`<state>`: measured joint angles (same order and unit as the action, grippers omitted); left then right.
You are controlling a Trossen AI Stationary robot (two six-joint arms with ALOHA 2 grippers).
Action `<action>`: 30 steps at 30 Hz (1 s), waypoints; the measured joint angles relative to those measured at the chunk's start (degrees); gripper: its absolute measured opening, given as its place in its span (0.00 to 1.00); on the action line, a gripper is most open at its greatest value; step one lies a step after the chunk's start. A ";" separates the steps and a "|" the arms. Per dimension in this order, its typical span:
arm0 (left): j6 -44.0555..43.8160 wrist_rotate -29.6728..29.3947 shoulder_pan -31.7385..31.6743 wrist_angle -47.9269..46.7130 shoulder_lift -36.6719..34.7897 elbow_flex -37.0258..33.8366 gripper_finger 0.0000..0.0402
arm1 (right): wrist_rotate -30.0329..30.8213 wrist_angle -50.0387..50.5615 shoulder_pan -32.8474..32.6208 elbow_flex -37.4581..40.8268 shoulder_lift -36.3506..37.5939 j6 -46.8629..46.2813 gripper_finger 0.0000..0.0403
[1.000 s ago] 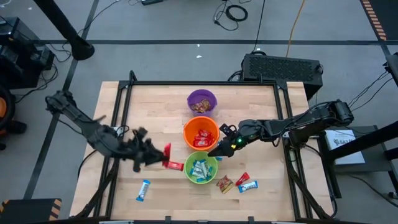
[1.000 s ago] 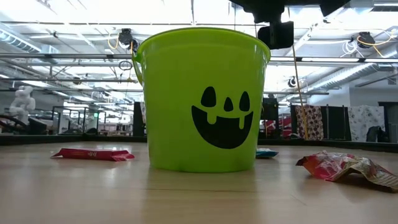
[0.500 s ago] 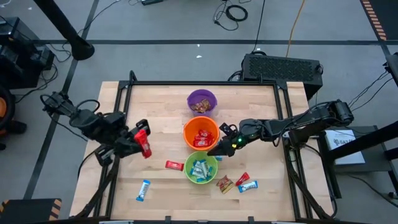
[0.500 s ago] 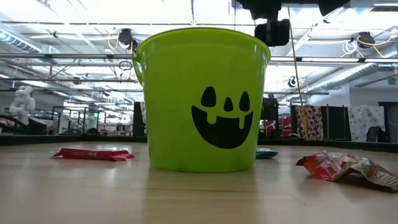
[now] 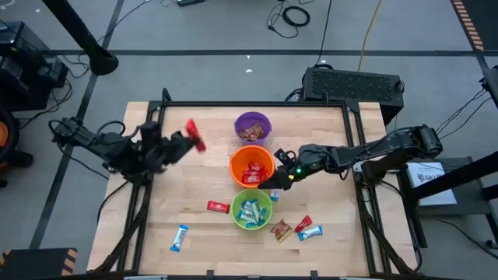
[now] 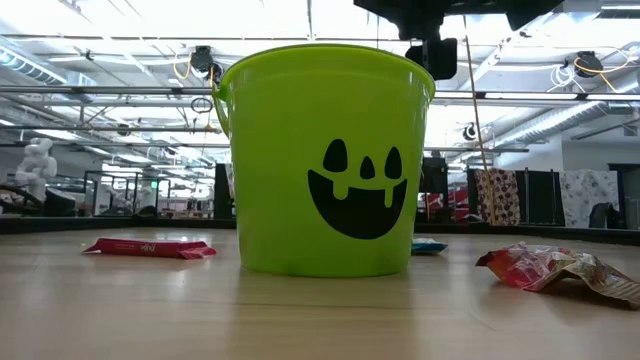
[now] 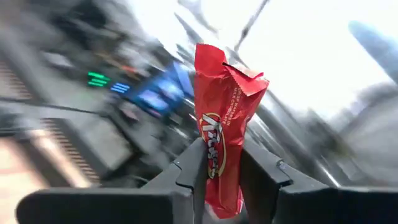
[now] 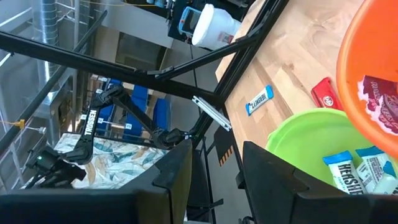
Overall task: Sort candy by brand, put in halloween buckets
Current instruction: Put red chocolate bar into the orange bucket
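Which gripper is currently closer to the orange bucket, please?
Right. The right gripper, jaws open and empty, hangs at the orange bucket's rim. The left gripper, shut on a red candy bar, is held farther off over the table's left side.

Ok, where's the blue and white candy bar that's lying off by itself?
In the high view the lone blue and white candy bar lies flat near the table's front left corner, left of the green bucket and below the red candy bar.

High view: overhead, straight down on whole bench [image 5: 194, 187]. Low view: bench-top level, close against green bucket [image 6: 325, 160]. Wrist views look past own jaws; right shares that bucket.
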<state>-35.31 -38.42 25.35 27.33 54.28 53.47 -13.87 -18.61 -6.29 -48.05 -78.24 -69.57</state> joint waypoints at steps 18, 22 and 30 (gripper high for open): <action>-19.78 -0.37 -5.10 -1.20 -2.67 0.00 0.21 | 0.22 0.09 0.01 0.00 0.00 0.42 0.33; -13.83 -1.86 -5.19 -2.22 -2.67 -0.01 0.21 | 0.22 -0.01 0.01 0.00 0.00 1.23 0.33; -8.07 -4.49 -11.06 -14.45 0.02 0.00 0.21 | 0.66 -16.42 2.46 -0.04 3.85 -2.20 0.33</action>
<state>-43.37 -42.91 14.29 12.88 54.30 53.47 -13.21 -35.04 -3.83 -48.10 -74.39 -71.77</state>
